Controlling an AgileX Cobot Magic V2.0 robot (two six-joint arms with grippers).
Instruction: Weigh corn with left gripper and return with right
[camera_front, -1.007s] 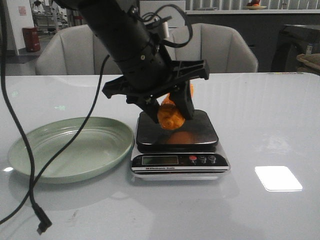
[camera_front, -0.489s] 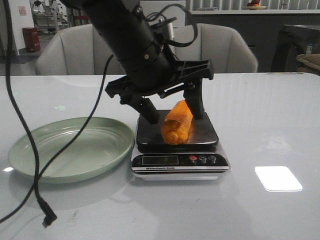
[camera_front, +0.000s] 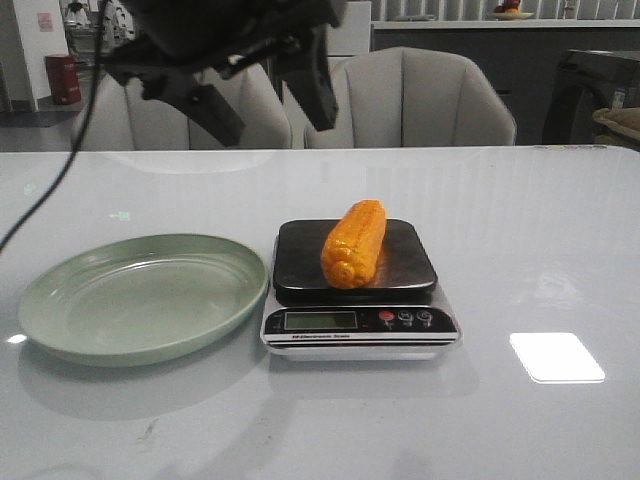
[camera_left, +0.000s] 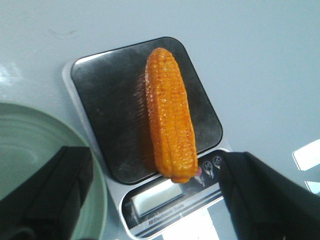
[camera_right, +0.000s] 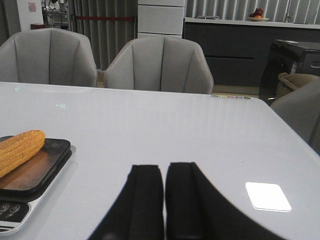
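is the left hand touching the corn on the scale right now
Apart. In the front view the left hand hangs open well above the corn, with chair backs and table visible between them.

My right claw (camera_right: 164, 200) hangs low over the white table (camera_right: 165, 125), its two black fingers (camera_right: 145, 200) slightly apart with only a narrow gap between them and nothing held. Off to one side, well apart from me, the corn (camera_right: 17, 150) lies on the black platform of the scale (camera_right: 37, 170). Two grey chairs (camera_right: 160, 65) stand behind the table's far edge.
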